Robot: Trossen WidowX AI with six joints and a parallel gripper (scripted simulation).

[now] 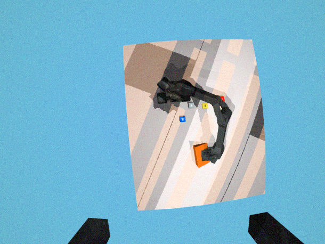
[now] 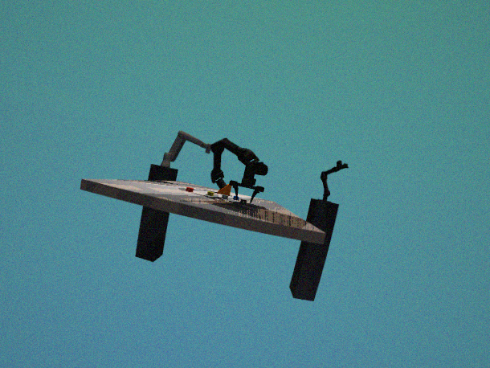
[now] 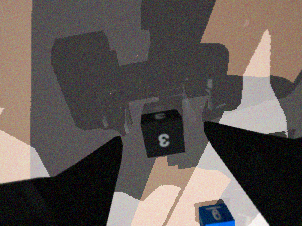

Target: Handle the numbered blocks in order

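fingers spread wide, gripping nothing, hanging above black block [image 3: 162, 134] marked 3. block sits on table [image 1: 149, 160] between the two finger tips, untouched, in arm's shadow. blue block [image 3: 215, 214] near lower right edge of wrist view. top view: grey block [image 1: 191, 104], yellow block [image 1: 204, 105], red block [image 1: 222, 98] in row; orange base [image 1: 200, 154] nearer.
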